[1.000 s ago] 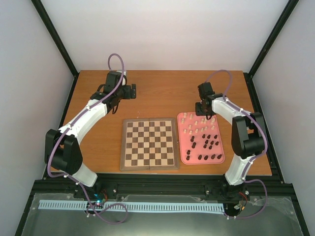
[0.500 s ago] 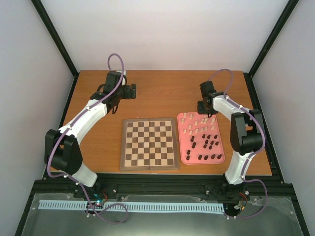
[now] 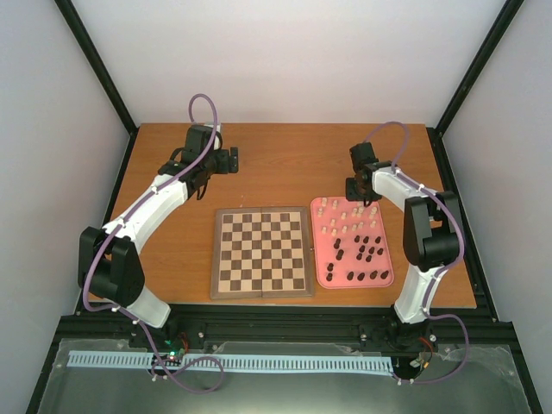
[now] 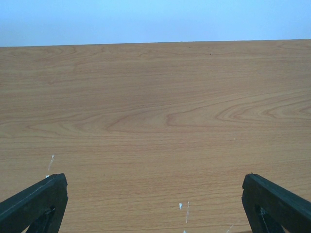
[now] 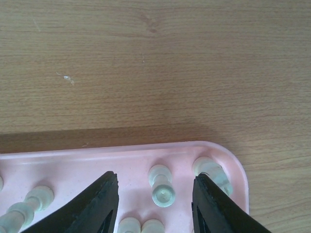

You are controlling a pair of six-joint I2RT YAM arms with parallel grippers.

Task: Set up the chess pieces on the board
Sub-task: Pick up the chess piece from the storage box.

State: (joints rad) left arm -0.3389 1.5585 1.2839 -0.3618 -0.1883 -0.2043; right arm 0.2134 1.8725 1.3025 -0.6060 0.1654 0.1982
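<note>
The chessboard [image 3: 262,253] lies bare in the middle of the table in the top view. The chess pieces sit in a pink tray [image 3: 326,274] to its right, cream ones [image 3: 345,213] at the far end and dark ones [image 3: 364,250] nearer. My right gripper [image 3: 360,191] is open over the tray's far right corner. In the right wrist view its gripper [image 5: 155,187] straddles one cream piece [image 5: 162,187]; another cream piece [image 5: 212,171] lies by the right finger [image 5: 216,206]. My left gripper [image 3: 233,160] is open and empty over bare table, far left of the board.
The pink tray's rim [image 5: 146,148] curves round at the far right corner in the right wrist view. The left wrist view shows only wood-grain table [image 4: 155,121] and its far edge against a white wall. Black frame posts stand at the table's corners.
The right gripper has shifted slightly towards the tray's far right corner. The left arm has not moved.
</note>
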